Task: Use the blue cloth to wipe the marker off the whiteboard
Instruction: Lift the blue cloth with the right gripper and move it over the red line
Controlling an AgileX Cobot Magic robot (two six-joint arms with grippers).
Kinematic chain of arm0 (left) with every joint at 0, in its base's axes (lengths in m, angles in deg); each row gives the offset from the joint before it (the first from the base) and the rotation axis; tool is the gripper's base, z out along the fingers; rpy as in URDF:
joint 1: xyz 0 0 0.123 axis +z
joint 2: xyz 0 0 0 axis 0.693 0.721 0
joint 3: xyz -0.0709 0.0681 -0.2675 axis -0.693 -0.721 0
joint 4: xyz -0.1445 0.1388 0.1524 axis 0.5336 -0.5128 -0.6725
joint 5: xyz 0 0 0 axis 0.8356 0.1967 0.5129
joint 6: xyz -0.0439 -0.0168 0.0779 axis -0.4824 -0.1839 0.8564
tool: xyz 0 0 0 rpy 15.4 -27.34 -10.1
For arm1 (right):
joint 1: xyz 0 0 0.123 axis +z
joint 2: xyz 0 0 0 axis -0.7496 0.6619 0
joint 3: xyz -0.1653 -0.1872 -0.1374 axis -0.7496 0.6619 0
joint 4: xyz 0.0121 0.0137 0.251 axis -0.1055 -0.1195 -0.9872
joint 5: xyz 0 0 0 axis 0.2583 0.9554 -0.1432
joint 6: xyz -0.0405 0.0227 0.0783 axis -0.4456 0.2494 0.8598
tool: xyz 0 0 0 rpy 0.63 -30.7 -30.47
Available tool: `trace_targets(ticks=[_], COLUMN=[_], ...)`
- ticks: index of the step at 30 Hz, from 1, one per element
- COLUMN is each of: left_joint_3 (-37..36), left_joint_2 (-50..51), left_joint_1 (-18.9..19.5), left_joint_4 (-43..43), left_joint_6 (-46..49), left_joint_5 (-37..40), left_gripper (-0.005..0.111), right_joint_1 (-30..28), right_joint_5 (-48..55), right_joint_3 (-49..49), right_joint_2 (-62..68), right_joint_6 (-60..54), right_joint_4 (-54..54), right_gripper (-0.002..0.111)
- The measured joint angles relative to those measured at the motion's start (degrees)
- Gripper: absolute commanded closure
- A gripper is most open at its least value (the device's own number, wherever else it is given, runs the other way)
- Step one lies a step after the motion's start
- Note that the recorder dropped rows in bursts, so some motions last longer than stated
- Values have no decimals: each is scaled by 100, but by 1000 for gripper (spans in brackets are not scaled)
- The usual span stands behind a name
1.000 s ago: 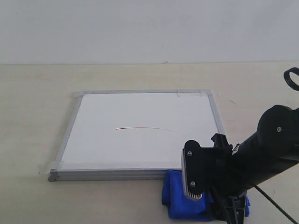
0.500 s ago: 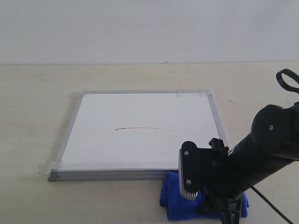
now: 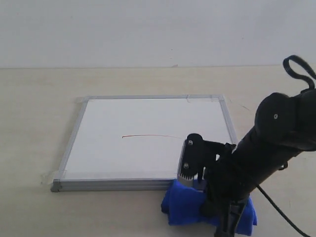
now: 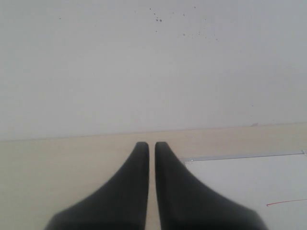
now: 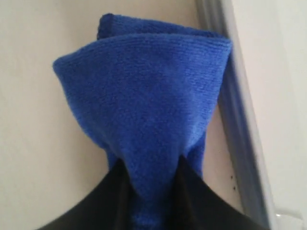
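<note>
Blue cloth [image 3: 180,208]: one; whiteboard [image 3: 148,116]: one

Flat on the middle of the table [image 3: 34,212]: whiteboard [image 3: 148,116], low metal frame [image 3: 68,148] all round, surface bare except for a thin red line [image 3: 150,136] near its centre. Over the board's near right corner: bulky black right arm [image 3: 276,133], with right gripper [image 5: 149,179] clamped on a bunched blue cloth [image 3: 178,208] touching the near frame. Open table along the left and far edges and at the near left corner; right edge taken up by the arm.
</note>
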Motion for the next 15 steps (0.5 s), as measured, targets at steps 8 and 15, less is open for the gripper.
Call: trace_targets(ticks=[8, 15], left_joint_3=[0, 0], left_joint_2=[0, 0], left_joint_1=[0, 0], left_joint_4=[0, 0], left_joint_6=[0, 0], left_joint_5=[0, 0], left_gripper=[102, 102], right_joint_1=[9, 9], right_joint_5=[327, 67], right_joint_3=[-875, -1557], right_joint_2=[-1112, -1165], right_joint_6=[1140, 2376], right_joint_4=[0, 886], right_gripper=[108, 109])
